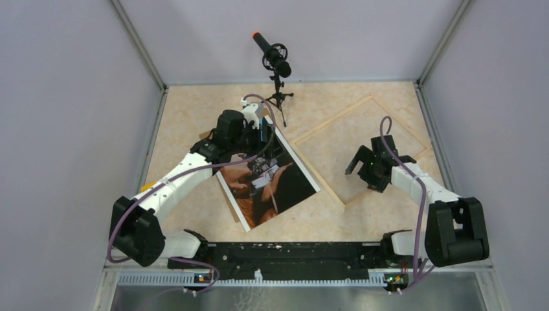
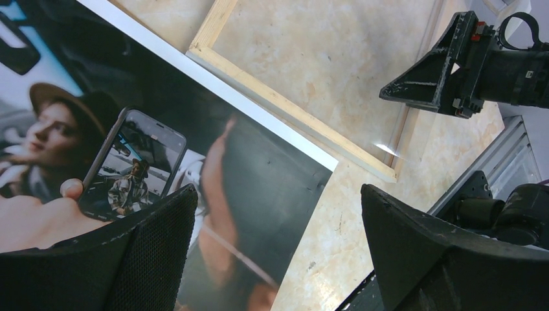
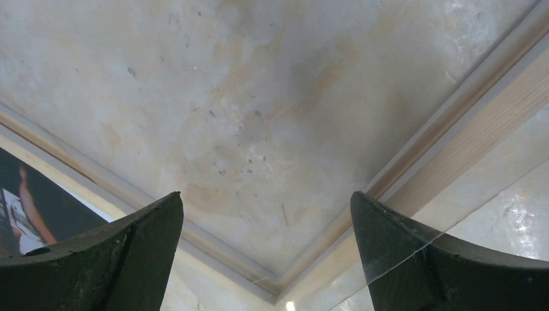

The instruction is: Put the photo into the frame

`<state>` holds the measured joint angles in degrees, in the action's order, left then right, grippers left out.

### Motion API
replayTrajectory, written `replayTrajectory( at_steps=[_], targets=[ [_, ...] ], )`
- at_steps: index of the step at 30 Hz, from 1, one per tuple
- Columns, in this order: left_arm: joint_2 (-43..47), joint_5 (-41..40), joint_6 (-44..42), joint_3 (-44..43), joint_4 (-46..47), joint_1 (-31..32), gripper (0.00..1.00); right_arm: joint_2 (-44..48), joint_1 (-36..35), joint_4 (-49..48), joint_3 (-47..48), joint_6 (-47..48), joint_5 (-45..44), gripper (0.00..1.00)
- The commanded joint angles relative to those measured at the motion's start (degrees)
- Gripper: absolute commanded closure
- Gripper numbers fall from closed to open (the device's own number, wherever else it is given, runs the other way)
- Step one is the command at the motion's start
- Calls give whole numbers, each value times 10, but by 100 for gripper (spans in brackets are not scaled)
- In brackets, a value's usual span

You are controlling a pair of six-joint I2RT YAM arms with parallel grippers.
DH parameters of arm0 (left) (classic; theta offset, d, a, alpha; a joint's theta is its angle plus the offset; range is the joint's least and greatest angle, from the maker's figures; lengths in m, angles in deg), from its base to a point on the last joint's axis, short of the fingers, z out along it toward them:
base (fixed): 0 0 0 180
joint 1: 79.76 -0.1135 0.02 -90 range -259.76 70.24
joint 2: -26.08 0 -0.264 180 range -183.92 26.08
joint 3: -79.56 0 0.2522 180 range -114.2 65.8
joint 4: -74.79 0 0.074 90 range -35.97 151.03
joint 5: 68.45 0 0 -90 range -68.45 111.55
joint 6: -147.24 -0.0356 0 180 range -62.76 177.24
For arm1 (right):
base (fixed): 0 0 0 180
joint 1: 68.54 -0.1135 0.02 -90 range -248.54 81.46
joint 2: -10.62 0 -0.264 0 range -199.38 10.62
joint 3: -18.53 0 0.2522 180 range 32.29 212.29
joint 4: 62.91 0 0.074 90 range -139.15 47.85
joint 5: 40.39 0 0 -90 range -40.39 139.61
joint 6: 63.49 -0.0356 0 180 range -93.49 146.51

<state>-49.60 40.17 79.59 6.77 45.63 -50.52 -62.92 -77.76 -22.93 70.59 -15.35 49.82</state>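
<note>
The photo [image 1: 268, 184] lies flat and face up on the table [image 1: 194, 110], a beige surface with a marble pattern. It is a thin glossy rectangle with a white margin. The dark print shows a woman in a hat and a hand that holds a phone. I can read no writing on it.

The frame [image 1: 331, 119] lies just beside the photo, on the right. It has narrow bars of pale raw wood, and the table shows through its middle.

The left gripper [image 2: 278, 194] hangs over the far part of the photo with its black textured fingers [image 2: 155, 253] spread wide, pinching nothing. The right gripper [image 3: 265, 197] hangs over the near corner of the frame, also spread and holding nothing.

A black microphone [image 1: 275, 61] stands on a small tripod at the far side.
</note>
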Motion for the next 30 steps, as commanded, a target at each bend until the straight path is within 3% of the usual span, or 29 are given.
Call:
replayTrajectory(
  at_steps=[1, 14, 20, 26, 30],
  targets=[
    [2, 2, -6, -3, 20, -3, 1, 29, -1, 116, 22, 52, 14, 1],
    [0, 4, -6, -4, 18, -5, 1, 99, 2, 187, 17, 9, 8, 1],
    [-2, 12, -2, -4, 19, -7, 1, 124, 21, 124, 5, 12, -17, 1],
    [1, 9, -4, -3, 19, -7, 2, 91, 133, 34, -24, 41, 51, 2],
    [2, 5, -6, -5, 18, -8, 1, 81, 152, -2, -34, 50, 69, 8]
  ],
)
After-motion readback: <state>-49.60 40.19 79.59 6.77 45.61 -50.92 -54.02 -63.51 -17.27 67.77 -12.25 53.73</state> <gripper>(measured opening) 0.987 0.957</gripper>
